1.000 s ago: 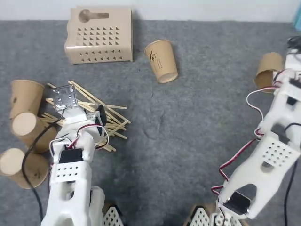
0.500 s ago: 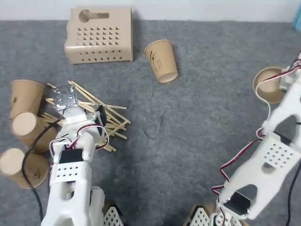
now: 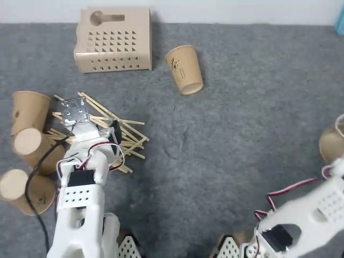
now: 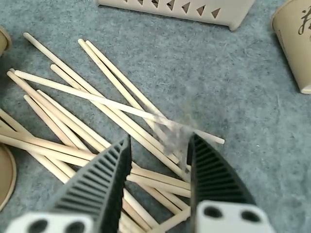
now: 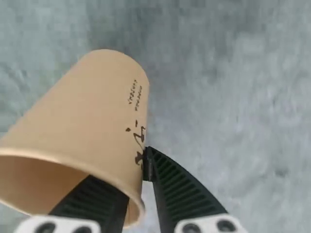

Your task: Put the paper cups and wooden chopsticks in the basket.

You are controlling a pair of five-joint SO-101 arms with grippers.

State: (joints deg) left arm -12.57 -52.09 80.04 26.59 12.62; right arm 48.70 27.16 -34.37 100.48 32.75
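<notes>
— Where are we w/ the task?
— Early, we'd say. The basket [image 3: 114,40] lies at 11 o'clock, and we can't see inside it. The chopsticks [image 3: 115,134] are heaped at 9 o'clock on the mat [image 3: 226,134]. Three cups [image 3: 32,148] lie beside them at 8. A loose cup [image 3: 184,70] lies on its side at 12, near the basket.
— Grippers?
— The left gripper [image 4: 160,141] hangs spread over the chopsticks, gripping nothing. The right gripper [image 5: 138,170] pinches the held cup [image 5: 77,145] by its rim wall, one finger inside, at approx. 3–4 o'clock, well apart from the basket.
— What's left?
— Approx. everything. We reckon that cup needs carrying across, then the other cups and all the sticks.
</notes>
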